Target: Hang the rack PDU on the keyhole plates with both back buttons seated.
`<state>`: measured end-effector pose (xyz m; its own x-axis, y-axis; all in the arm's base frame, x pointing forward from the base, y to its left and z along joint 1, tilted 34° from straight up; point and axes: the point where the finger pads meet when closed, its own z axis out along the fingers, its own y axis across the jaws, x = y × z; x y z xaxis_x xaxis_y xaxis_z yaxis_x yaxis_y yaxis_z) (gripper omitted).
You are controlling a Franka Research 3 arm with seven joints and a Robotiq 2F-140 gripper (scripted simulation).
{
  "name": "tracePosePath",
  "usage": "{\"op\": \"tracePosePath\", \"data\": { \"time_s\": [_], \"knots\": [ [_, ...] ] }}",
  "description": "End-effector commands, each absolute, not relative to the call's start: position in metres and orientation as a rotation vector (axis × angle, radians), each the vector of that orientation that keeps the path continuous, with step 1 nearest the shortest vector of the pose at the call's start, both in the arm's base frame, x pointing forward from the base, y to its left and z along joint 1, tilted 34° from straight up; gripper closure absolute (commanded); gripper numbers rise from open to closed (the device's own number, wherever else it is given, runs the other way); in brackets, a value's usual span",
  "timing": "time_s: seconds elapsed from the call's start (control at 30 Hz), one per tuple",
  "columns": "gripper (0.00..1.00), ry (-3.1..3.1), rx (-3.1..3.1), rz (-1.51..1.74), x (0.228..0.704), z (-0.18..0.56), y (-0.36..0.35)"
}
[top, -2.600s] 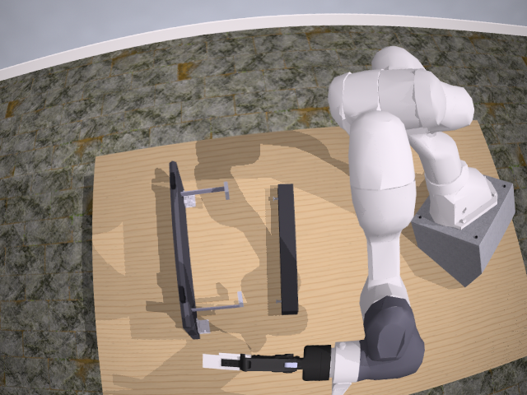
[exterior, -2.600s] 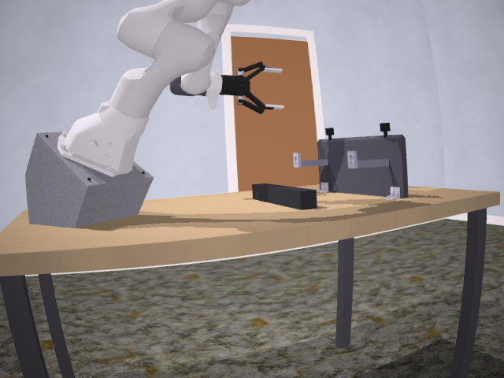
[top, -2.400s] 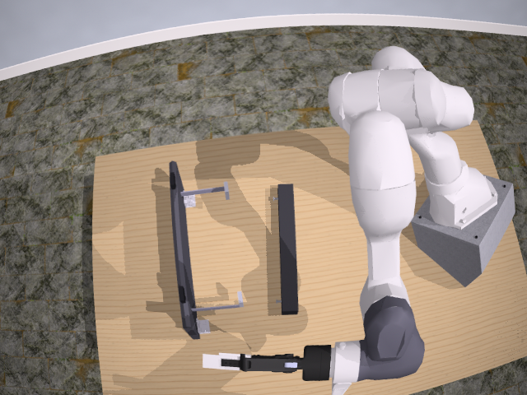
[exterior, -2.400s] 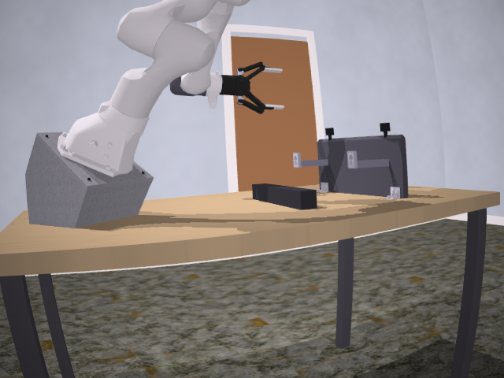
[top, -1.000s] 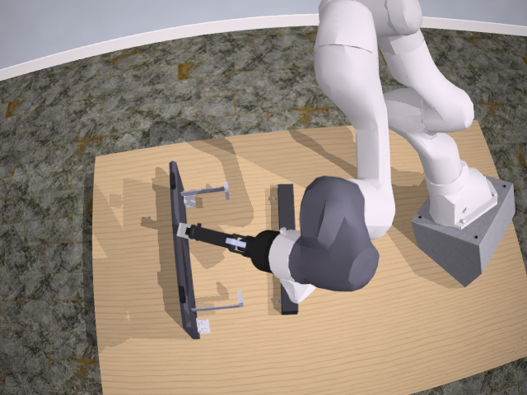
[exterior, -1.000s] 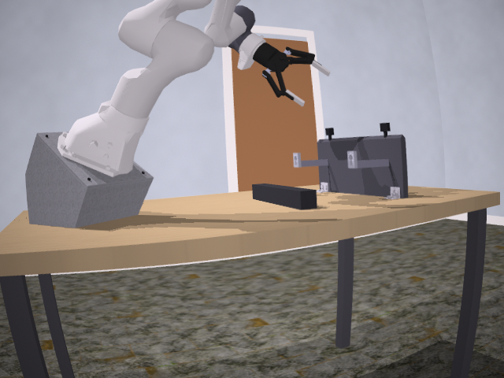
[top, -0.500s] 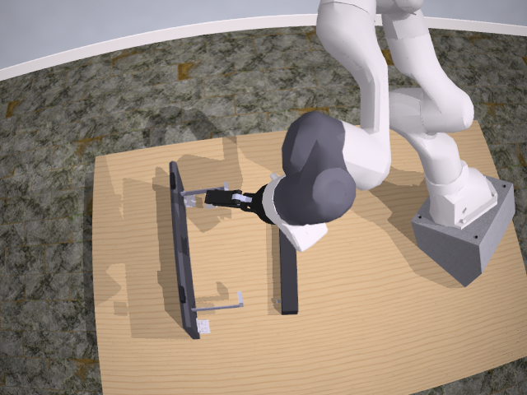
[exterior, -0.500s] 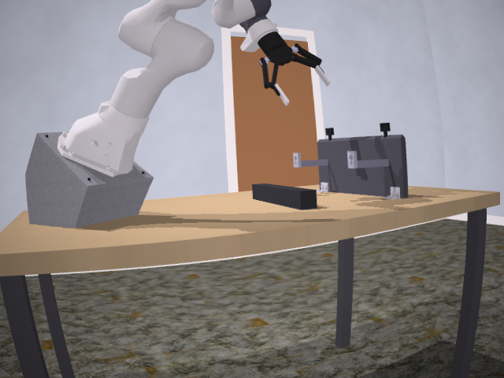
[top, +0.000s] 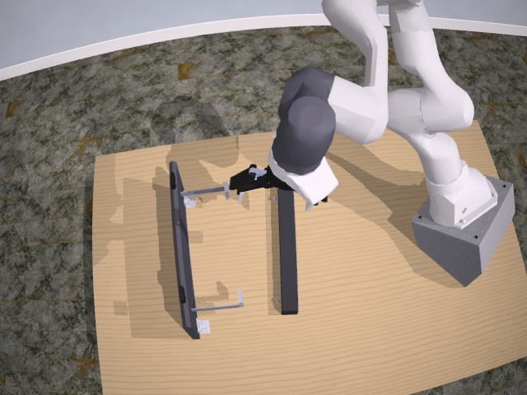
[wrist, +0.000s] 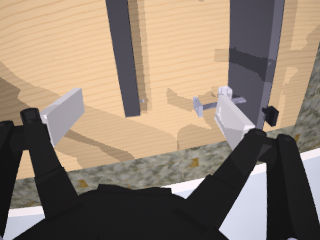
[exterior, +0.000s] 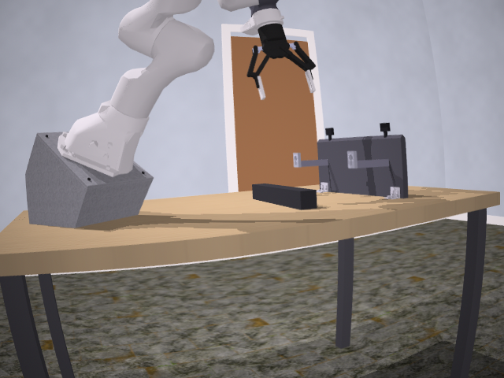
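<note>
The rack PDU is a long black bar lying flat on the wooden table, also in the side view and the wrist view. Two small buttons stick out of its side that faces the panel. Two keyhole plates sit at the ends of grey arms reaching out from an upright dark panel; in the side view they show as light plates. My gripper is open and empty, high above the PDU's far end.
The arm's grey pedestal stands at the table's right edge. Two black knobs top the panel, and small white brackets hold its foot. A brown board in a white frame stands behind the table.
</note>
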<state>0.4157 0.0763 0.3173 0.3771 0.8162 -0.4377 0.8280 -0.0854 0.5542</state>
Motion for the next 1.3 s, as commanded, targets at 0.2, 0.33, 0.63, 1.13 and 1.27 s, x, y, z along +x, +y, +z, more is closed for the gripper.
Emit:
{"op": "tracePosePath", "data": {
  "time_s": [0.2,0.33,0.63,1.13,1.27],
  "knots": [
    [0.00,1.623,1.913,-0.050,0.387,0.305,0.082],
    [0.00,1.651,1.935,-0.039,0.380,0.303,0.084],
    [0.00,1.651,1.935,-0.039,0.380,0.303,0.084],
    [0.45,1.653,1.937,-0.039,0.379,0.302,0.084],
    [0.45,1.653,1.937,-0.039,0.379,0.302,0.084]
  ]
}}
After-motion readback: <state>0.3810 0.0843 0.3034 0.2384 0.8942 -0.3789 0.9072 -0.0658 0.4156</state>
